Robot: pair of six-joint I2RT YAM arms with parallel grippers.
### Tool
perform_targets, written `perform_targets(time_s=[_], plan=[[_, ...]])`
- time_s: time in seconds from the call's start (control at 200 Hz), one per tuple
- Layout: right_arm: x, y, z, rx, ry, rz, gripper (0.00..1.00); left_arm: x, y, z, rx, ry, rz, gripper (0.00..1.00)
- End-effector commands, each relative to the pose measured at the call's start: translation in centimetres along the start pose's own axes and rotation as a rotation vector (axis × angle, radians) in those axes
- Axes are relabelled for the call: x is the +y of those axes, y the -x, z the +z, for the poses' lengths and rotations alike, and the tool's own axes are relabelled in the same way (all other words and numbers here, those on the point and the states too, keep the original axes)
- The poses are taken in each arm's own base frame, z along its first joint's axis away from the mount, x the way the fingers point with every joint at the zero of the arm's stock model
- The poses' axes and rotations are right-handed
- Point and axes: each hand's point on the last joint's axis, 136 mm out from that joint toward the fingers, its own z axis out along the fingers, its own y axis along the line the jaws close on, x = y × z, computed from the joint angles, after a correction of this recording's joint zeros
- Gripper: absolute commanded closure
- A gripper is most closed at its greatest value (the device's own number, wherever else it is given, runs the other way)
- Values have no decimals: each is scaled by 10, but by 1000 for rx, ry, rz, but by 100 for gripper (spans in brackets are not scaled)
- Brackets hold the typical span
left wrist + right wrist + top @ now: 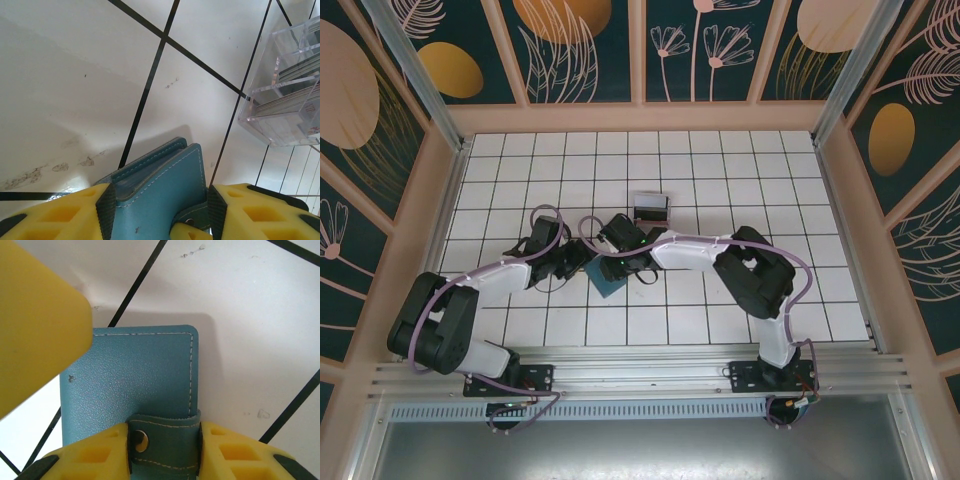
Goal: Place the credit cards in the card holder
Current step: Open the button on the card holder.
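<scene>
We hold the left gripper open over the card holder and pinch its strap with the right gripper; we should peel gently.

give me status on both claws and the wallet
Left claw part open over the closed wallet. Right claw pinching its snap strap. Cards in the clear box. In the way: strap looks fastened.

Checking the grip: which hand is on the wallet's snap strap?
The right hand: its fingers flank the snap strap, while the left hand is open over the teal wallet's edge.
</scene>
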Motion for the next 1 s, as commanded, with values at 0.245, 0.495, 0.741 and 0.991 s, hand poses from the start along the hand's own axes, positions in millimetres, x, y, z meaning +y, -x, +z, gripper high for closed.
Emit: perform_targets(time_s=[0.245, 0.495, 0.741, 0.991], plan=[[9, 4, -19, -46, 254, 149, 78, -8, -7, 6, 42, -26, 27, 56], [-4, 13, -35, -94, 409, 308, 90, -13, -9, 11, 57, -29, 40, 64], [-16, 9, -41, -121, 406, 392, 76, -33, 3, 3, 15, -31, 87, 64], [-21, 12, -64, -173, 258, 169, 54, -30, 9, -1, -11, 10, 108, 66]])
